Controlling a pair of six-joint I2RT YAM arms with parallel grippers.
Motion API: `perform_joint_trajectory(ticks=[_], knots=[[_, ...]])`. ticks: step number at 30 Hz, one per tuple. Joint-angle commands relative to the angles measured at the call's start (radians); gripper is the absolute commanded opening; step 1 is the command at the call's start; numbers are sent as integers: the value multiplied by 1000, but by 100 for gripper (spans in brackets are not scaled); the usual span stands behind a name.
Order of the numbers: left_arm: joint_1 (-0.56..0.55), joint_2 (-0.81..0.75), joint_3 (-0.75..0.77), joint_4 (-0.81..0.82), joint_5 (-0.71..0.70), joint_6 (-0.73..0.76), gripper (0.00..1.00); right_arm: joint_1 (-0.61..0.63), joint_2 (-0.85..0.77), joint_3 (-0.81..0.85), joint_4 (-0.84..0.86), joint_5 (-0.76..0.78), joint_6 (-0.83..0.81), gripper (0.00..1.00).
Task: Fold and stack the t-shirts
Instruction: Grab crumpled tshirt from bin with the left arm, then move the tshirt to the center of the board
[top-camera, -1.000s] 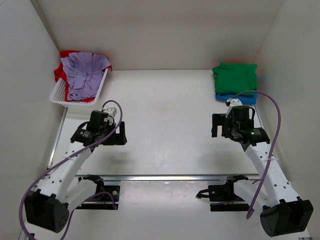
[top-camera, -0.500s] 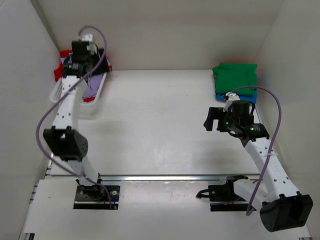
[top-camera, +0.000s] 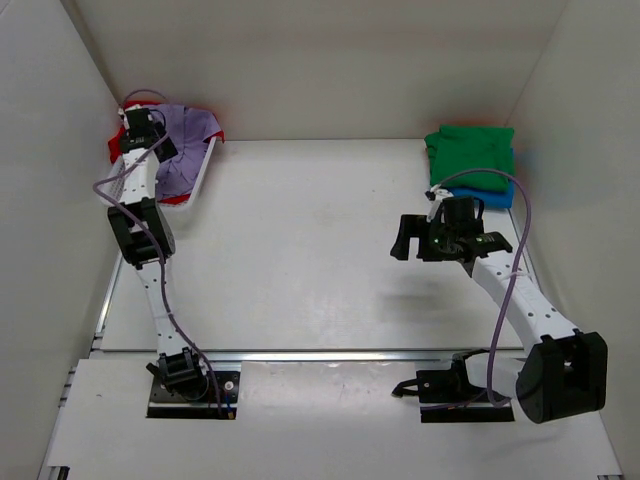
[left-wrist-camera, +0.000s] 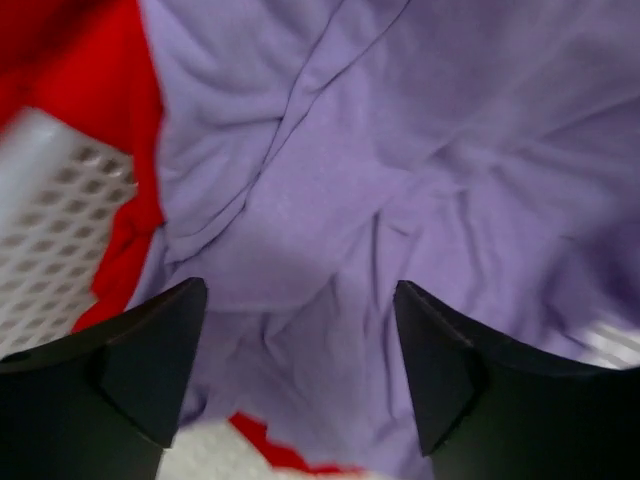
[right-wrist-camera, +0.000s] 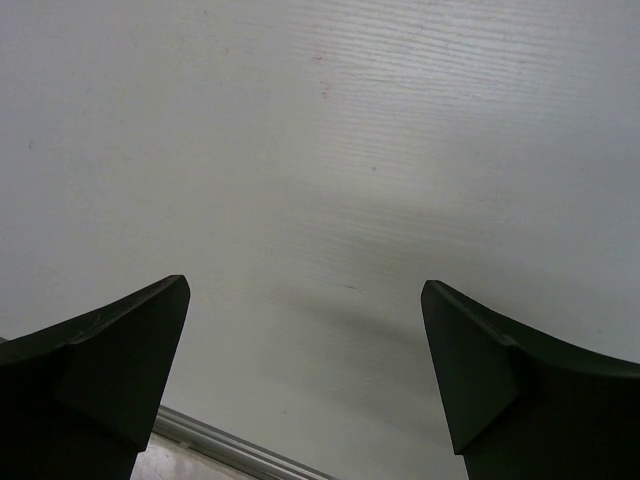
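While L fingers (left-wrist-camera: 150, 365) hang over the basket (left-wrist-camera: 50, 220), they're spread wide w/ nothing clamped. Lavender shirt (left-wrist-camera: 400, 150) sits directly ahead of the tips, crumpled, filling the gap between them and running out past the R-hand finger. Can't tell if the tips touch the cloth. Red shirt (left-wrist-camera: 70, 60) is under the lavender one, showing beyond the L-hand finger and as a sliver just below the gap, near the tips. White slotted basket wall is just outside the L-hand finger.

R fingers (right-wrist-camera: 110, 350) also apart, empty. Only bare table (right-wrist-camera: 350, 120) between and ahead of them, faint shadow under the gap. Per top cam they hover above the table, pointing toward its middle.

Green shirt (top-camera: 470, 150) is folded, lying on top of blue shirt (top-camera: 490, 195), only a blue edge showing. That stack is behind the R fingers, back past the wrist toward the far corner, well apart from the tips. Both basket shirts are unfolded, far across the table from the R fingers.
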Motion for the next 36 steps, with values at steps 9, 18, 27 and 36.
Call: perform_joint_trajectory(ticks=[9,18,27,36], knots=[[13,196,177,-98,32,-34,29,-22,28,64,38,-65,41,97],[-4,36,156,-72,91,-65,12,35,19,75,52,-71,92,94],[-19,-291,-88,70,179,-96,0,48,-56,72,28,-77,110,92],[-312,-820,-283,327,488,-116,0,59,-154,-51,110,-63,142,96]])
